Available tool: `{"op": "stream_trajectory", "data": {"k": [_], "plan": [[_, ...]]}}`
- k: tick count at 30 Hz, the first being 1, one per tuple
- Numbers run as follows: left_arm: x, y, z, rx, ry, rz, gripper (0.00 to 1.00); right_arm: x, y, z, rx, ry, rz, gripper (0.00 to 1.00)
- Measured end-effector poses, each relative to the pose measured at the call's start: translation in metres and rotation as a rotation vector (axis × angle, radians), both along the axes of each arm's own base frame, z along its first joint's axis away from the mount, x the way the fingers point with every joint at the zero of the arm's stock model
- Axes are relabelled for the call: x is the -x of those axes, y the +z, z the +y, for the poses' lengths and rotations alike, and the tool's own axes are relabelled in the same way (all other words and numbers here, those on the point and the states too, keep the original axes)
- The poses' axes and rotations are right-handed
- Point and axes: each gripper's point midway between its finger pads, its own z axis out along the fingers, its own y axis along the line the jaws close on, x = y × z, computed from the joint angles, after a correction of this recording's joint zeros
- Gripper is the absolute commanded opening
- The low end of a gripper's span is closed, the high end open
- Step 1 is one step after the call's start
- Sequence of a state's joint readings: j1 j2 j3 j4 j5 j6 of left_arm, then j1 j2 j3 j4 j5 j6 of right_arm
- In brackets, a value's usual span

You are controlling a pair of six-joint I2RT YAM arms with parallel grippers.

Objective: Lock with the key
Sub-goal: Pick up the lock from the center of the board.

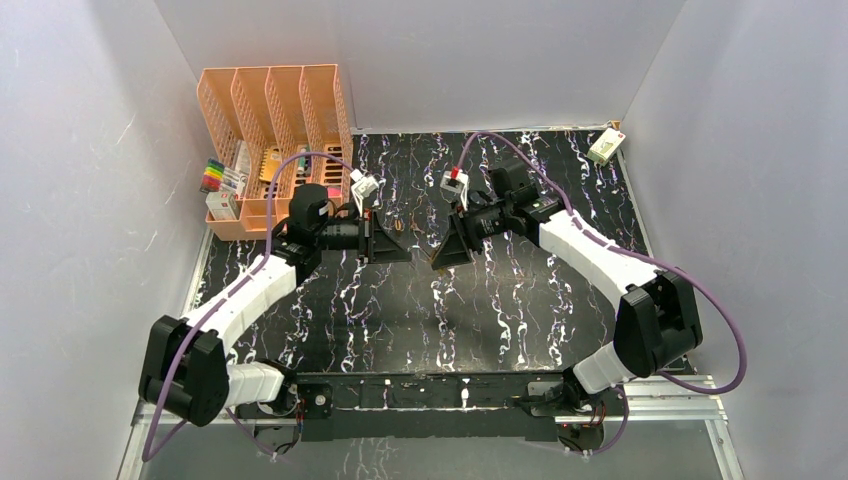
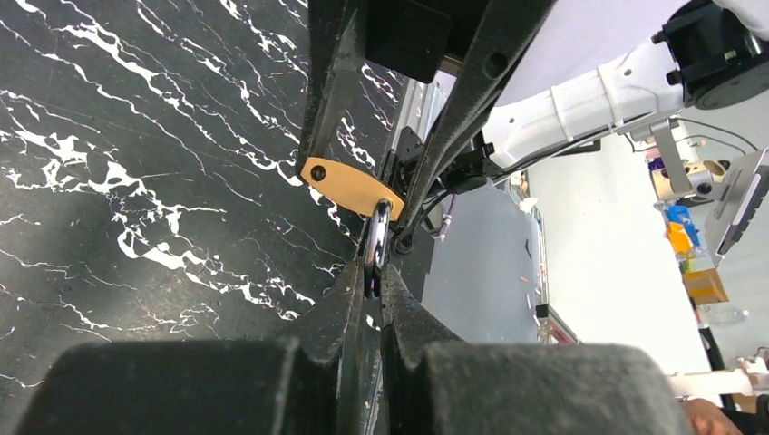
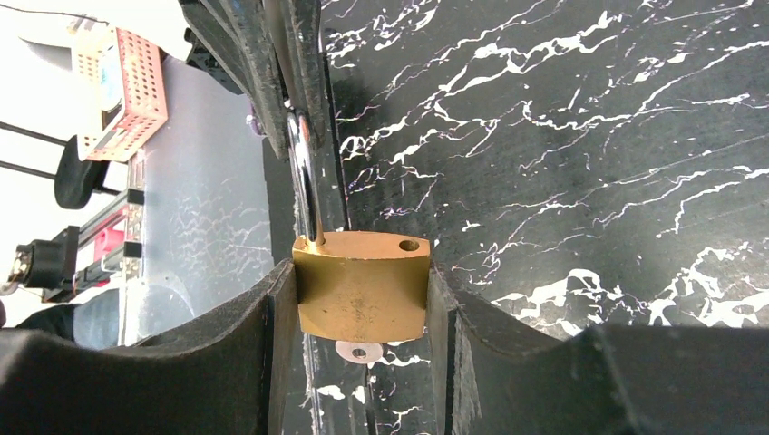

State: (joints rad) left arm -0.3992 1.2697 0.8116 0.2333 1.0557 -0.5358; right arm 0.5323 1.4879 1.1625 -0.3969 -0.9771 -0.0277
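Note:
A brass padlock (image 3: 363, 285) is clamped by its sides between my right gripper's (image 3: 363, 304) jaws. Its silver shackle (image 3: 304, 172) is open: one leg sits in the body and the other hole is empty. A silver key head (image 3: 360, 352) sticks out under the body. My left gripper (image 2: 374, 272) is shut on the shackle (image 2: 379, 227), at its curved end. In the top view the left gripper (image 1: 398, 245) and the right gripper (image 1: 447, 252) meet tip to tip above mid-table, and the padlock is hidden between them.
An orange file rack (image 1: 275, 140) with small items stands at the back left. A small white box (image 1: 606, 147) lies at the back right. White walls close in the black marbled table (image 1: 420, 310) on three sides.

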Motion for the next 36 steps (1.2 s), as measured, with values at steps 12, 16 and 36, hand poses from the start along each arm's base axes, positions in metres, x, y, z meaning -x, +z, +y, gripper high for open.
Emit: {"op": "stream_trajectory", "data": {"k": [12, 16, 36], "plan": [[0.028, 0.022, 0.000, 0.106, -0.105, -0.088, 0.00, 0.012, 0.008, 0.005, -0.041, 0.058, 0.014, 0.84], [0.032, 0.030, 0.002, 0.134, -0.101, -0.123, 0.00, 0.011, 0.012, 0.007, -0.046, 0.056, 0.008, 0.92], [-0.011, 0.078, 0.009, 0.320, 0.250, -0.334, 0.00, 0.020, 0.081, -0.010, -0.370, -0.106, -0.507, 0.98]]}}
